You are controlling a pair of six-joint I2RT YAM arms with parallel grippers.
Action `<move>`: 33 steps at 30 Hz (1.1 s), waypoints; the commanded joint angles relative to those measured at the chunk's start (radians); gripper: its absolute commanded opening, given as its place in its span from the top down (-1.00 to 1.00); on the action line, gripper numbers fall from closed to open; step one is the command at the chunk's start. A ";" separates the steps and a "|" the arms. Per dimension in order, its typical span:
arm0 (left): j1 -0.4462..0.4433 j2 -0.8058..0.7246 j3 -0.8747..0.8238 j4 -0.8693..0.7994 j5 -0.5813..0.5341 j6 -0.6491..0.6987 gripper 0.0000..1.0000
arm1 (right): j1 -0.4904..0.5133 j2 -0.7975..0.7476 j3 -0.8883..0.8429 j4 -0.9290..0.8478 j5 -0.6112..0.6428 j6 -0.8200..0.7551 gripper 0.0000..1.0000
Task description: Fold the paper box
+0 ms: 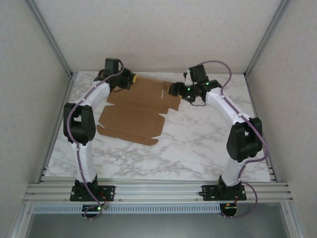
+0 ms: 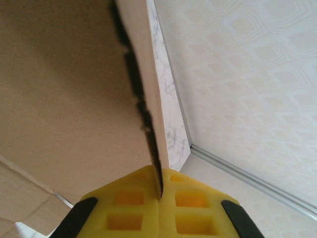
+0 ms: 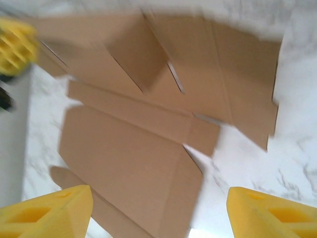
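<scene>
Your paper box (image 1: pixel 136 111) lies opened out on the marble tabletop (image 1: pixel 198 144), left of centre and towards the far side, its panels and flaps spread mostly flat with the crease lines showing. One long rounded flap sits at its near edge, and a slot is cut in the far panel.

Your left hand (image 1: pixel 132 79) is at the box's far left corner. In the left wrist view that hand (image 2: pixel 159 196) has its yellow pads (image 2: pixel 129 203) pressed together on a thin cardboard edge, so it is clamped on the paper box (image 2: pixel 64 99). The panel there rises away from the pads, with a strip of tabletop (image 2: pixel 166 99) and the patterned wall (image 2: pixel 247 74) beyond it.

Your right hand (image 1: pixel 174 89) is at the far right edge of the box. In the right wrist view its yellow fingers (image 3: pixel 49 213) stand wide apart with nothing between them; the hand (image 3: pixel 158 213) holds nothing, and the paper box (image 3: pixel 148 148) is spread out below. That picture is blurred, but the fingertips do not touch the cardboard. The left hand (image 3: pixel 15 44) shows as a yellow patch at the upper left of that view
</scene>
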State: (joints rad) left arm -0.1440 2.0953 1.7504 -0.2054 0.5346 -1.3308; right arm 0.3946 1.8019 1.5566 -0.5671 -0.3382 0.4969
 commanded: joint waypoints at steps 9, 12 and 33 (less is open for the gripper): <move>0.037 -0.006 -0.082 0.070 -0.001 -0.072 1.00 | 0.104 0.124 -0.132 0.137 0.020 0.063 -0.29; 0.041 -0.017 -0.085 0.070 -0.004 -0.076 1.00 | 0.157 0.142 -0.116 0.147 0.136 0.081 -0.26; 0.046 -0.059 -0.161 0.135 0.016 -0.133 1.00 | 0.195 0.353 0.033 0.188 0.103 0.206 -0.34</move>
State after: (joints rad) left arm -0.1093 2.0933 1.6127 -0.0841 0.5385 -1.4418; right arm 0.5869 2.1250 1.5501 -0.4179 -0.1715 0.6853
